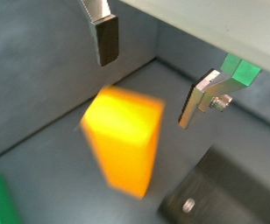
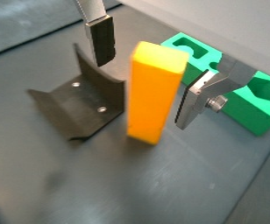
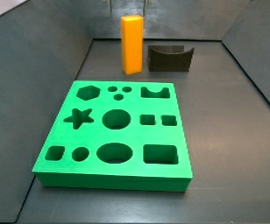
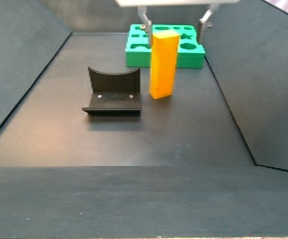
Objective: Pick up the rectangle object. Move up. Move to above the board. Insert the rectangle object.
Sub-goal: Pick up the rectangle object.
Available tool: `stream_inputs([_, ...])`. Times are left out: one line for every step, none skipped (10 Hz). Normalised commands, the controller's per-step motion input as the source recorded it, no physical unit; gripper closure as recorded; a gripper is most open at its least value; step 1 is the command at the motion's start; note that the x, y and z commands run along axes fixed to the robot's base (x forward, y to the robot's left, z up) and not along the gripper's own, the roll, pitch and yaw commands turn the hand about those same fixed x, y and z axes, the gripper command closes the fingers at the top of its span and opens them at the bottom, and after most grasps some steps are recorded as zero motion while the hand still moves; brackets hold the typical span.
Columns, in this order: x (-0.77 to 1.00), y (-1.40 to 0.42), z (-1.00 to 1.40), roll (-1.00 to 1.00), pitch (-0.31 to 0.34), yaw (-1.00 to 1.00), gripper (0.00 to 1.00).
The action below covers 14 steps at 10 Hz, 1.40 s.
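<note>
The gripper (image 2: 144,77) hovers above the tall orange-yellow rectangular block (image 2: 152,94), fingers spread, at the green slab's (image 3: 114,131) twelve o'clock. Descending off-centre could topple it.

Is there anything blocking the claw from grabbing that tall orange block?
Nothing visible does. In a wrist view the gripper hangs open above the upright rectangle object, one finger on each side. The fixture stands beside the block, apart from it, and the board lies behind.
</note>
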Motion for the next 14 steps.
stream_inputs([0.34, -0.61, -0.67, -0.07, 0.219, 0.35, 0.0])
stream_inputs([0.43, -0.24, -0.58, -0.11, 0.259, 0.6, 0.0])
stream_inputs([0.04, -0.1, -0.53, 0.0, 0.163, 0.87, 0.0])
stream_inputs([0.0, 0.0, -0.55, 0.03, 0.0, 1.0, 0.0])
stream_inputs([-0.12, 0.03, -0.15, -0.06, 0.0, 0.54, 0.0])
stream_inputs([-0.04, 0.0, 0.0, -0.04, -0.024, 0.0, 0.0])
stream_inputs([0.0, 0.0, 0.0, 0.0, 0.0, 0.0, 1.0])
stream_inputs([0.0, -0.16, 0.0, 0.12, 0.0, 0.0, 1.0])
stream_inputs([0.0, 0.0, 0.0, 0.0, 0.0, 0.0, 1.0])
stream_inputs([0.0, 0.0, 0.0, 0.0, 0.0, 0.0, 1.0])
stream_inputs([0.0, 0.0, 0.0, 0.0, 0.0, 0.0, 1.0])
stream_inputs([0.0, 0.0, 0.0, 0.0, 0.0, 0.0, 1.0])
stream_inputs([0.0, 0.0, 0.0, 0.0, 0.0, 0.0, 1.0])
stream_inputs([0.0, 0.0, 0.0, 0.0, 0.0, 0.0, 1.0])
